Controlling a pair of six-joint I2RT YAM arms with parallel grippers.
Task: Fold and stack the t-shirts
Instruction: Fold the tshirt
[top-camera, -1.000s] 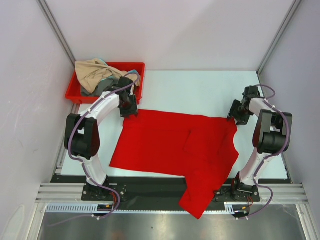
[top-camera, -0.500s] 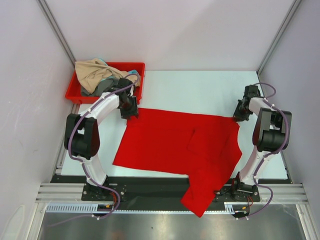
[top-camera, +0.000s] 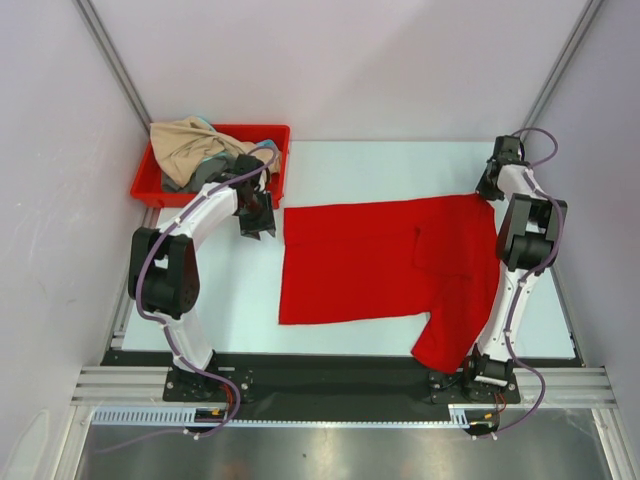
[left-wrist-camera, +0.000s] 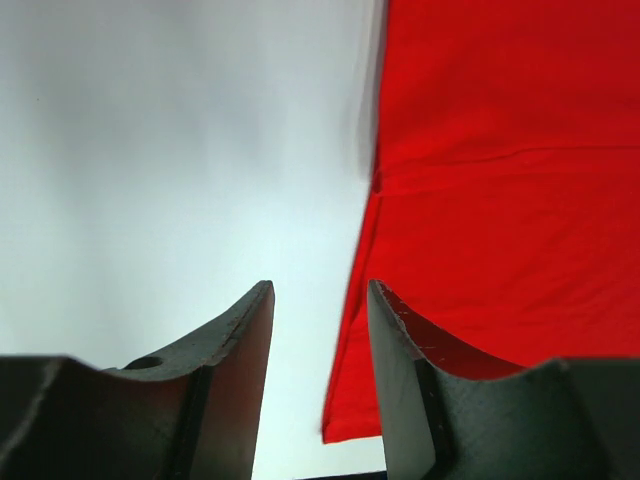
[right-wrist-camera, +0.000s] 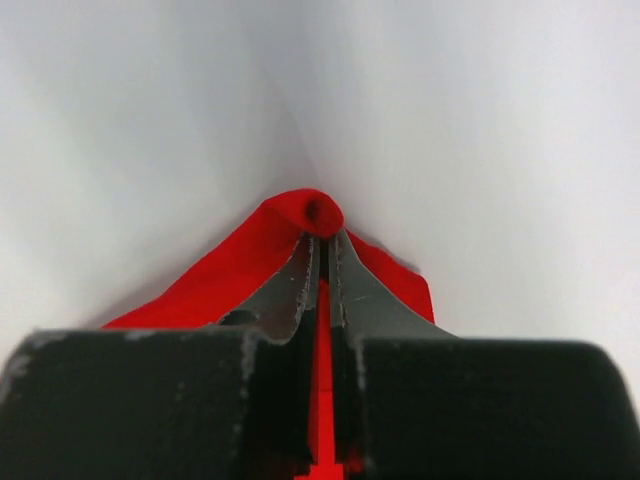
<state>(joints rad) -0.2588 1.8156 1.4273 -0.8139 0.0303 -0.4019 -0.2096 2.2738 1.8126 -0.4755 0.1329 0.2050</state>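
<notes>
Two grippers: checked.
Right gripper: pinched the red t-shirt at its far right corner.
Left gripper: spread, empty.

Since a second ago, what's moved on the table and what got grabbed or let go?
The right gripper shut on the far right corner of the red t-shirt and pulled it away and rightward, dragging the cloth across the table, so less hangs over the near edge. The left gripper stays open beside the shirt's left edge, holding nothing. The red tray of shirts is unchanged.
</notes>
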